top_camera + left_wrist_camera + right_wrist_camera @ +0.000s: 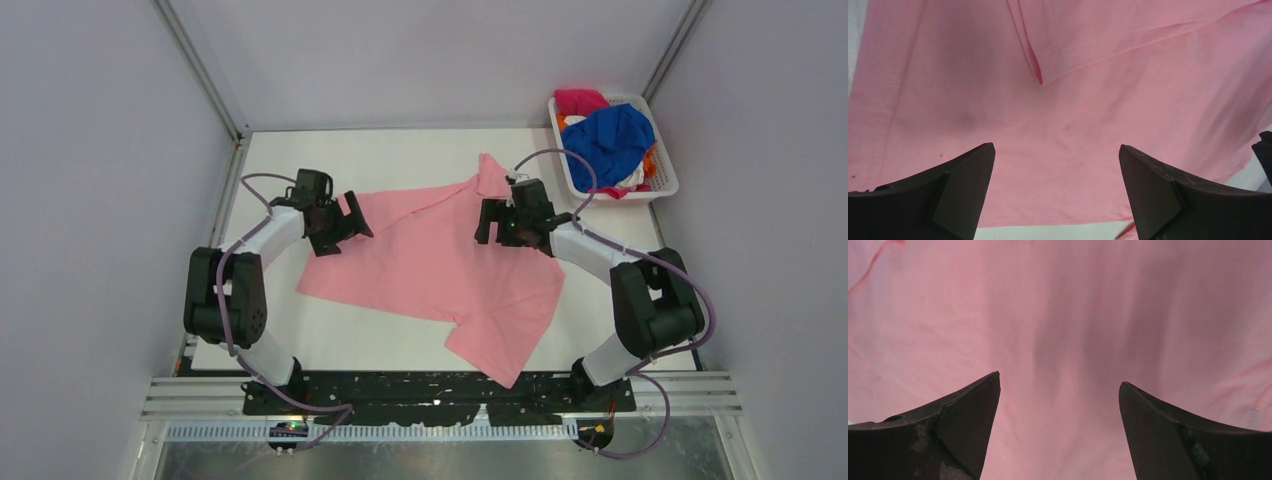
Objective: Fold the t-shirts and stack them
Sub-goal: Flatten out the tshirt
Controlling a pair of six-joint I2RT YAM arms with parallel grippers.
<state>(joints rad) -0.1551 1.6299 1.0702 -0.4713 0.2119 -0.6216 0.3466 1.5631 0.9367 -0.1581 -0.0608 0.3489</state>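
A light pink shirt lies spread on the white table, one sleeve hanging toward the near edge. My left gripper is open over the shirt's left edge; the left wrist view shows pink cloth with a folded hem between the spread fingers. My right gripper is open over the shirt's upper right part; the right wrist view is filled with pink cloth. Neither holds anything. A royal blue shirt, a magenta one and bits of orange and white cloth lie in the basket.
The white mesh basket stands at the back right corner of the table. Grey walls and metal posts enclose the table on three sides. The arm bases sit at the near edge.
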